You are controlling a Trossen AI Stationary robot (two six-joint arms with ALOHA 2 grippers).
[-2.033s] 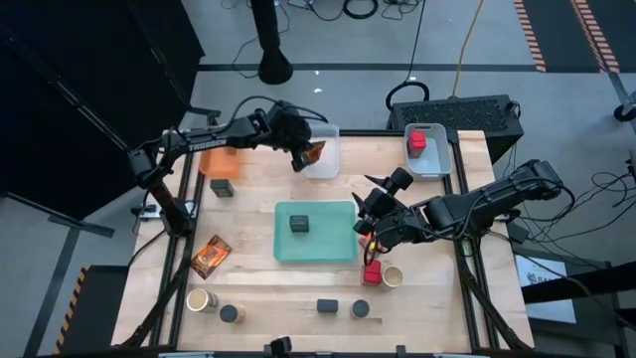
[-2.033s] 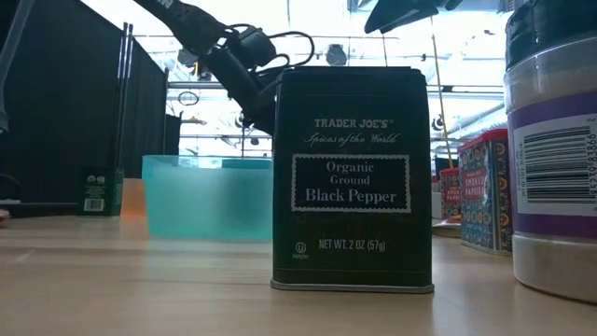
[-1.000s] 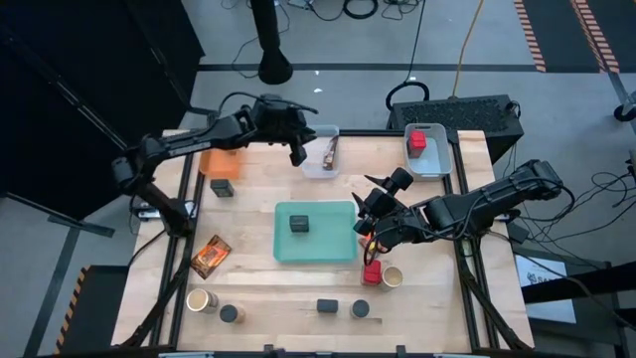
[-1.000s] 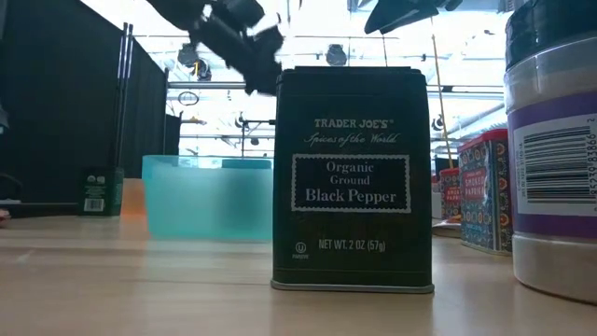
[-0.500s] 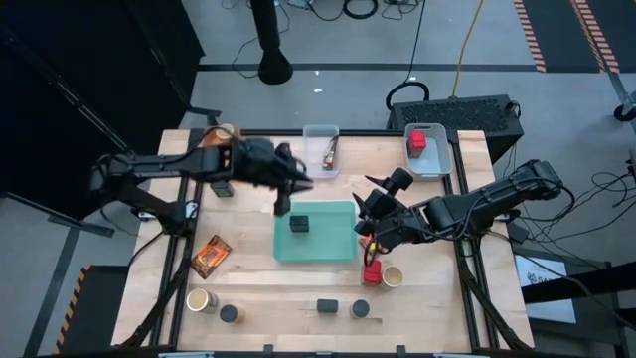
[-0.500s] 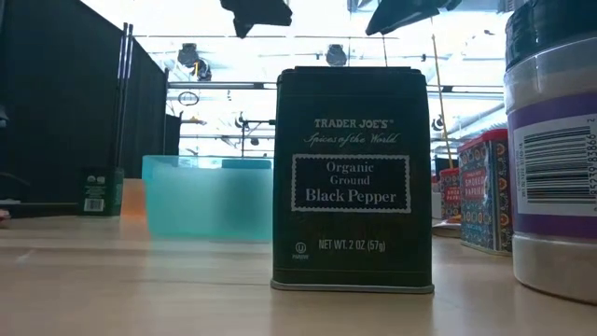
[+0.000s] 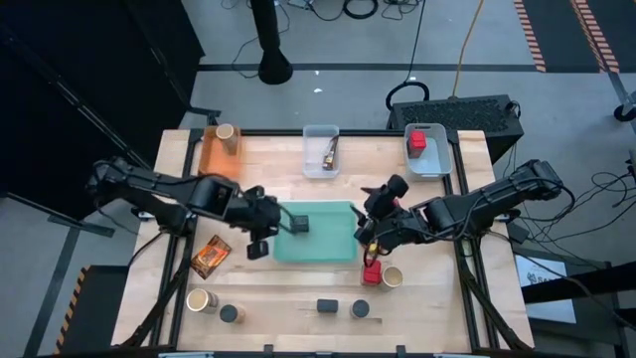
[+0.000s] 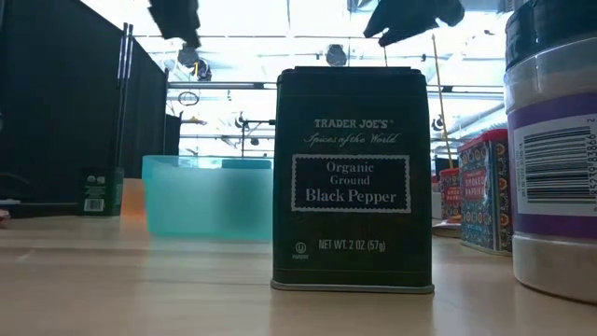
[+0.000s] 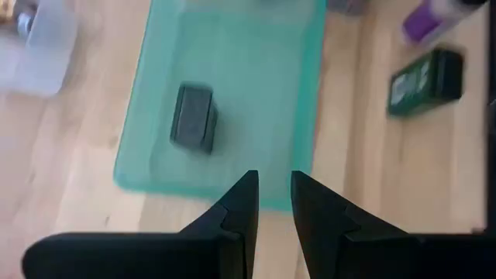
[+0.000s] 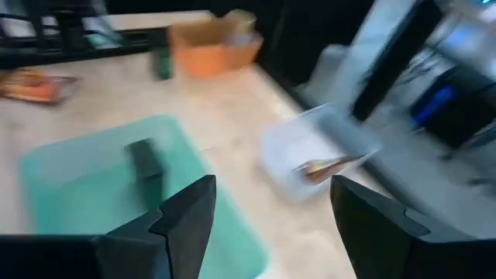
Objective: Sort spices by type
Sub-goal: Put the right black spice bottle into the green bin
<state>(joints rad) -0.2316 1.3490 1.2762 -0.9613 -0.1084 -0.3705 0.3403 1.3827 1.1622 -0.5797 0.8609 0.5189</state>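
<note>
My left gripper (image 7: 257, 246) hangs open and holds nothing beside the teal tray's (image 7: 338, 249) left near corner; in its wrist view the fingers (image 9: 246, 198) point past the tray edge. A dark grey block (image 7: 298, 224) (image 9: 193, 117) lies on the tray. My right gripper (image 7: 369, 231) hovers part open over the tray's right edge, above a red cube (image 7: 372, 271). An orange-red packet (image 7: 211, 256) lies flat on the table. Another packet (image 7: 328, 152) lies in the clear bin (image 7: 310, 164).
A red cube (image 7: 418, 140) sits in the blue bin (image 7: 437, 164), a tan jar (image 7: 227, 132) in the orange bin (image 7: 214, 159). Along the near edge stand tan jars (image 7: 202, 299) (image 7: 393, 276), dark jars (image 7: 230, 314) (image 7: 360, 309) and a black pepper tin (image 7: 327, 306) (image 8: 353, 177).
My left gripper, open, has left the clear bin, where the packet stays. It has swung toward the table's near edge, across the tray's left side to its left near corner. The right arm has barely shifted.
</note>
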